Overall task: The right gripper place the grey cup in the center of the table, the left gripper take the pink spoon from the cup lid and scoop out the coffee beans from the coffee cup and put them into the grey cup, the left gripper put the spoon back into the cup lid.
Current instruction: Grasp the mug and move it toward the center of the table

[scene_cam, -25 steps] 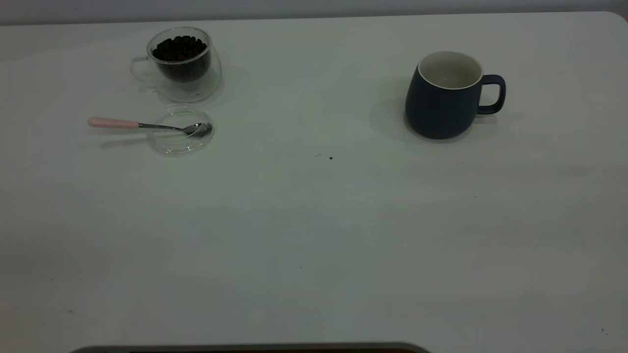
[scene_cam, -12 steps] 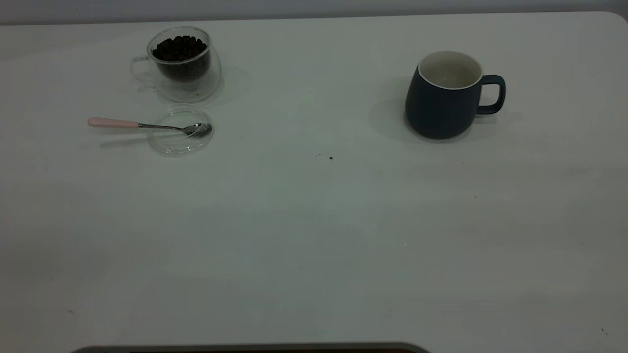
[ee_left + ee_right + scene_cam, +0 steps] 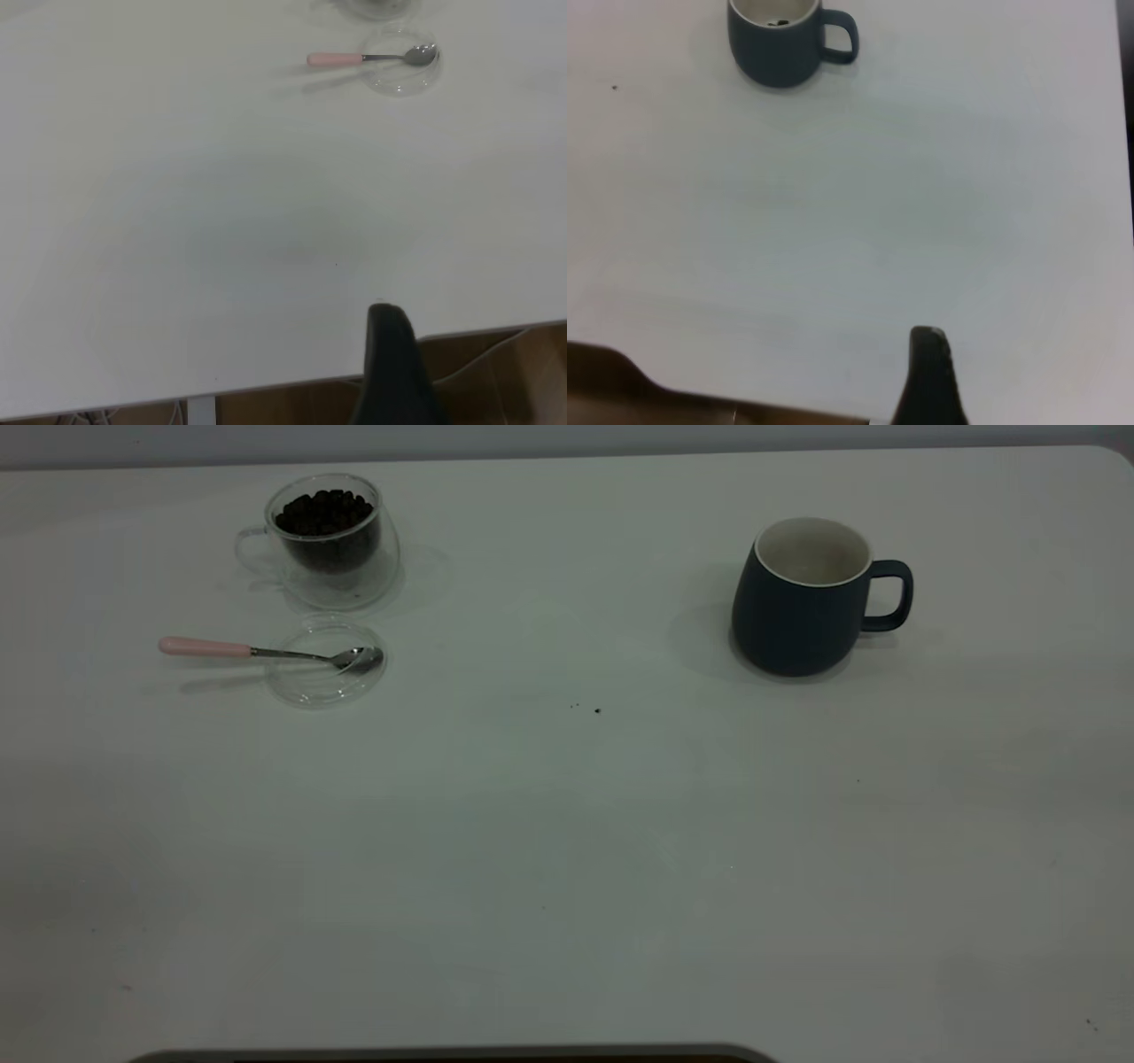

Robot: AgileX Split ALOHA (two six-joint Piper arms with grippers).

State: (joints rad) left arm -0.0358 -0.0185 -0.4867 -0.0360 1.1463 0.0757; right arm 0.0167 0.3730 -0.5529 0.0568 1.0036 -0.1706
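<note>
The grey cup [image 3: 802,598] stands upright at the table's right rear, handle pointing right; it also shows in the right wrist view [image 3: 780,40]. At the left rear, the glass coffee cup [image 3: 330,540] holds dark coffee beans. In front of it lies the clear cup lid [image 3: 306,682], with the pink spoon [image 3: 205,646] resting bowl-in-lid and handle pointing left. The left wrist view shows the spoon [image 3: 335,59] and lid [image 3: 403,80] far off. Only a dark tip of my left gripper [image 3: 390,363] and of my right gripper [image 3: 928,372] shows, both back at the table's near edge, far from everything.
A few dark specks [image 3: 596,710] lie near the middle of the white table [image 3: 567,850]. Beyond the table's near edge, the left wrist view shows a wooden floor [image 3: 496,372].
</note>
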